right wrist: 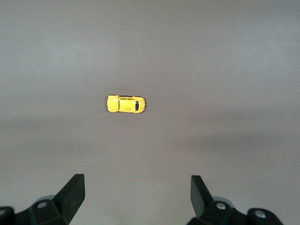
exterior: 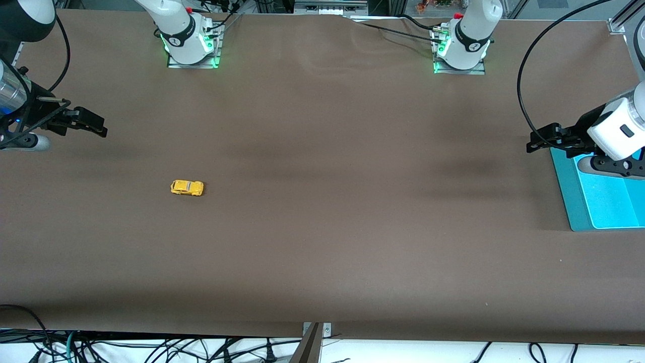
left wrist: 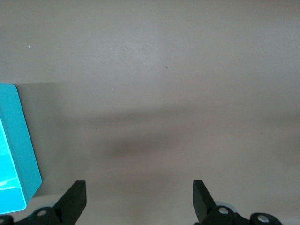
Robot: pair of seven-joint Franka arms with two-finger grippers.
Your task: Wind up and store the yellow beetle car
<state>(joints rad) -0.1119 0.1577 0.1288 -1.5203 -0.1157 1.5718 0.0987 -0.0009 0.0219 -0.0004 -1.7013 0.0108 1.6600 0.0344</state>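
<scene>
Start at the right arm's end of the table: your right gripper hangs in the air over the bare brown table covering, holding nothing. In the right wrist view its two black fingers stand wide apart, released. The tiny bright yellow beetle-shaped toy car sits on its wheels on the brown surface, well apart from that gripper and nearer to the front camera than it; in the right wrist view the yellow beetle car lies ahead of the open fingers, roughly centred between them, its length running crosswise to the gripper's reach.

Moving on toward the left arm's end, the middle of the table is plain brown. Your left gripper hovers at the edge of the turquoise flat-bottomed plastic tray. Its black fingers are also spread wide and empty, with the tray's corner just beside one finger.
</scene>
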